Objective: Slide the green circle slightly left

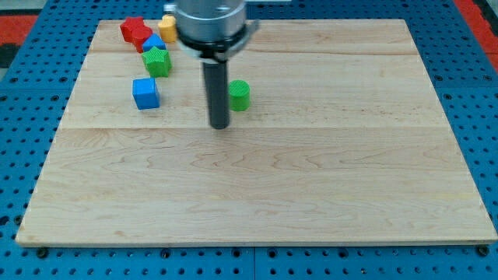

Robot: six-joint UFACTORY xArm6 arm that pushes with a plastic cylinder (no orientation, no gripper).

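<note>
The green circle (240, 95) is a short green cylinder on the wooden board (257, 194), in the upper middle of the view. My dark rod comes down from the view's top, and my tip (220, 125) rests on the board just left of and a little below the green circle, close to it; I cannot tell whether they touch. The rod hides the circle's left edge.
A blue cube (145, 92) lies left of my tip. A green star-like block (156, 61), a small blue block (152, 43), a red block (135, 32) and a yellow block (168, 28) cluster at the top left. Blue pegboard surrounds the board.
</note>
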